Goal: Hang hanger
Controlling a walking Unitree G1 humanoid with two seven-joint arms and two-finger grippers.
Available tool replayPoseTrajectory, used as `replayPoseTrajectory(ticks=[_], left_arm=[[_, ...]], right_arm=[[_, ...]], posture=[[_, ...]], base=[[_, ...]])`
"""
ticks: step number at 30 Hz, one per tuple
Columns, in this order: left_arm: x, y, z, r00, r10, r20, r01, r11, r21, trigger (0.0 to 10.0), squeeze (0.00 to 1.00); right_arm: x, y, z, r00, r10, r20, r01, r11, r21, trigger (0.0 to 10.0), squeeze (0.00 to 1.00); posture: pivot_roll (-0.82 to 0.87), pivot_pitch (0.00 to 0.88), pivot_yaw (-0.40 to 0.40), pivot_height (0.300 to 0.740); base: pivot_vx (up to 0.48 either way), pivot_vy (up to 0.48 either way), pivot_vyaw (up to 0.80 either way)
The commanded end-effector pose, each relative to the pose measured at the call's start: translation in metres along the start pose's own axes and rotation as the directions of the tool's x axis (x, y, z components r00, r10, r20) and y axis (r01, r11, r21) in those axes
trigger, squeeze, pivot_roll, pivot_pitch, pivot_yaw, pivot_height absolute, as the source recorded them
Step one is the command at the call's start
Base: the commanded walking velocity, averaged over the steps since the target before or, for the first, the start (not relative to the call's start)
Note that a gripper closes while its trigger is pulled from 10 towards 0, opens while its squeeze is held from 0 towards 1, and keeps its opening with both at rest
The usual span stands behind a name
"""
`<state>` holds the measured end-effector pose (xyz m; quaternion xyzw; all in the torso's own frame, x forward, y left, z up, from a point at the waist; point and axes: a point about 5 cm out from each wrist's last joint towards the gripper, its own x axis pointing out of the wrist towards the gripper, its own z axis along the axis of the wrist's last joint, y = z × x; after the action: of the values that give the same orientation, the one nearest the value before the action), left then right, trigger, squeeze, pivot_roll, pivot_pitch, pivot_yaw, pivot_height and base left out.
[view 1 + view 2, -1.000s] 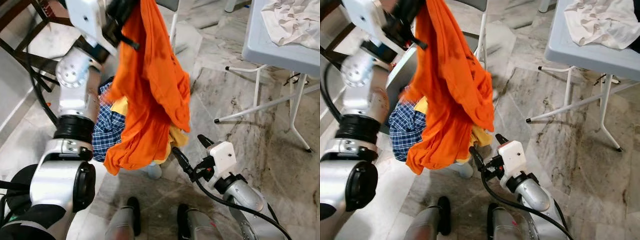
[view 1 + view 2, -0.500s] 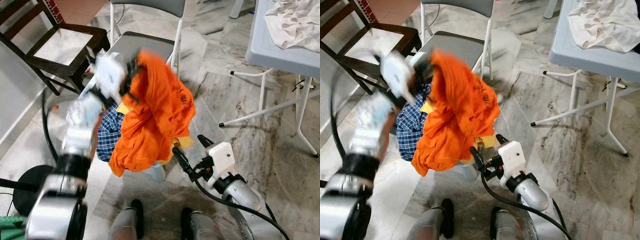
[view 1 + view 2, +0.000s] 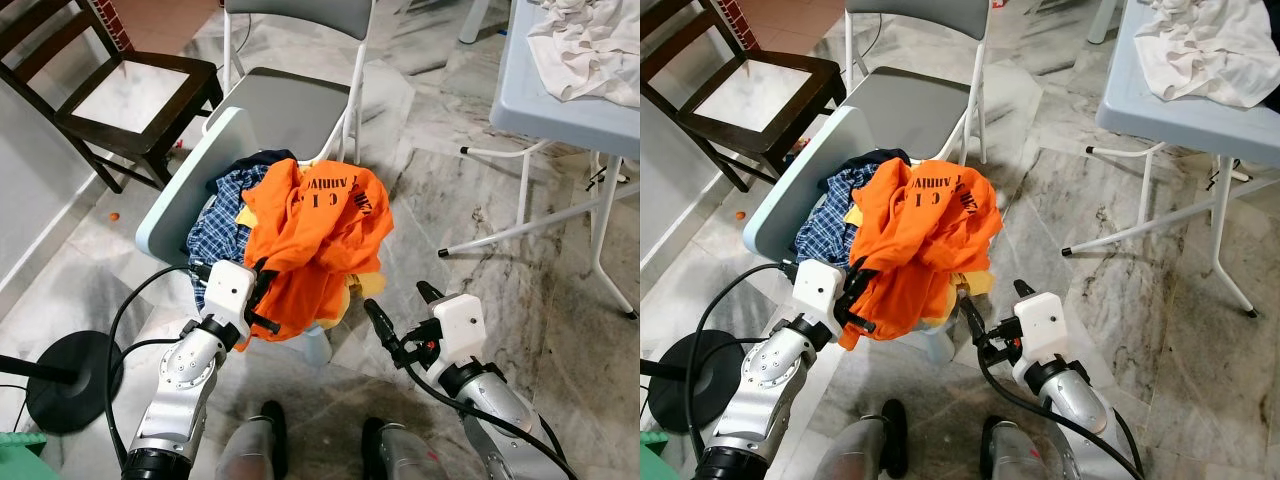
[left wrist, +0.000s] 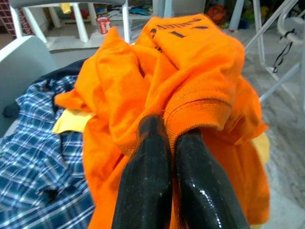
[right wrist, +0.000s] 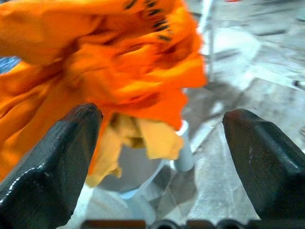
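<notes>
Orange shirt (image 3: 312, 232) is the thing I have hold of, and it lies heaped on top of the other clothes in the pale laundry basket (image 3: 185, 185). My left gripper (image 4: 167, 129) is down at the near edge of the pile, with its two black fingers pressed together on a folded hem of the orange cloth. My right gripper (image 3: 405, 318) hovers low, just beside the basket on the floor side, with its fingers spread wide apart and nothing between them.

The job is to hang a hanger, but I can't see any hanger or rail here. So I think I am at the start, sorting out the shirt first.

Under the orange shirt there is a blue checked shirt (image 3: 218, 225) and a bit of yellow cloth (image 5: 151, 138). I only want the orange one to come up. I would lift slowly and watch that the other clothes stay down.

My pinch is on a thin edge, so it could slip. I think a good plan is to bring my open right gripper in to catch another part of the shirt, well away from the first pinch, so the shirt hangs flat between them. Then the neck hole would be easier to find.

A grey folding chair (image 3: 300, 95) and a dark wooden chair (image 3: 120, 95) stand behind the basket, so I should lift straight up and not swing.
</notes>
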<state>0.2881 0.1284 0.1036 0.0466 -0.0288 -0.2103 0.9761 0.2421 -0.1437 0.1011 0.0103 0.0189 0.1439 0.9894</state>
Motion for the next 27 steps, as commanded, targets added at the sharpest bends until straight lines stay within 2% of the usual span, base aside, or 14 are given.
replayPoseTrajectory(ticks=[1, 3, 6, 10, 16, 19, 20, 27], left_arm=[[-0.002, 0.001, -0.001, 1.000, 0.006, -0.026, -0.006, 1.000, -0.012, 10.0, 0.00], [0.001, 0.002, 0.004, 1.000, 0.014, -0.024, -0.014, 1.000, -0.017, 10.0, 0.00], [0.009, 0.007, 0.010, 0.995, 0.094, -0.026, -0.094, 0.995, -0.023, 10.0, 0.00], [0.010, 0.007, 0.012, 0.994, 0.106, -0.032, -0.107, 0.994, -0.021, 10.0, 0.00], [0.006, -0.004, 0.004, 0.997, 0.058, -0.060, -0.059, 0.998, -0.004, 10.0, 0.00], [0.005, -0.011, -0.004, 0.994, 0.033, -0.100, -0.033, 0.999, -0.001, 10.0, 0.00], [0.004, -0.013, -0.007, 0.993, 0.016, -0.117, -0.018, 1.000, -0.020, 10.0, 0.00], [0.009, -0.021, -0.010, 0.990, -0.046, -0.136, 0.044, 0.999, -0.017, 10.0, 0.00]], right_arm=[[-0.002, -0.002, 0.004, 0.999, -0.031, 0.013, 0.031, 0.999, 0.022, 10.0, 0.00], [-0.002, -0.004, 0.004, 0.999, -0.047, 0.016, 0.047, 0.999, 0.020, 10.0, 0.00], [-0.003, -0.008, 0.007, 0.995, -0.094, 0.030, 0.094, 0.995, 0.019, 10.0, 0.00], [-0.005, -0.010, 0.009, 0.992, -0.122, 0.040, 0.121, 0.992, 0.028, 10.0, 0.00], [-0.007, -0.016, 0.011, 0.973, -0.227, 0.048, 0.225, 0.973, 0.041, 10.0, 0.00], [-0.008, -0.026, 0.004, 0.953, -0.303, -0.002, 0.303, 0.952, 0.045, 10.0, 0.00], [-0.009, -0.028, 0.002, 0.950, -0.312, -0.006, 0.312, 0.949, 0.052, 10.0, 0.00], [-0.005, -0.028, 0.003, 0.949, -0.317, 0.000, 0.316, 0.947, 0.066, 10.0, 0.00]], posture=[[-0.10, 0.253, 0.059, 0.740], [-0.10, 0.253, 0.063, 0.740], [-0.11, 0.252, 0.075, 0.740], [-0.11, 0.252, 0.075, 0.740], [-0.13, 0.249, 0.085, 0.740], [-0.13, 0.248, 0.079, 0.740], [-0.12, 0.245, 0.079, 0.740], [-0.12, 0.239, 0.083, 0.740]], base=[[0.000, 0.000, 0.00], [0.000, 0.000, 0.00], [0.000, 0.000, 0.00], [0.000, 0.000, 0.00], [0.000, 0.000, 0.00], [0.000, 0.000, -0.17], [0.000, 0.000, -0.64], [0.000, 0.000, -0.61]])
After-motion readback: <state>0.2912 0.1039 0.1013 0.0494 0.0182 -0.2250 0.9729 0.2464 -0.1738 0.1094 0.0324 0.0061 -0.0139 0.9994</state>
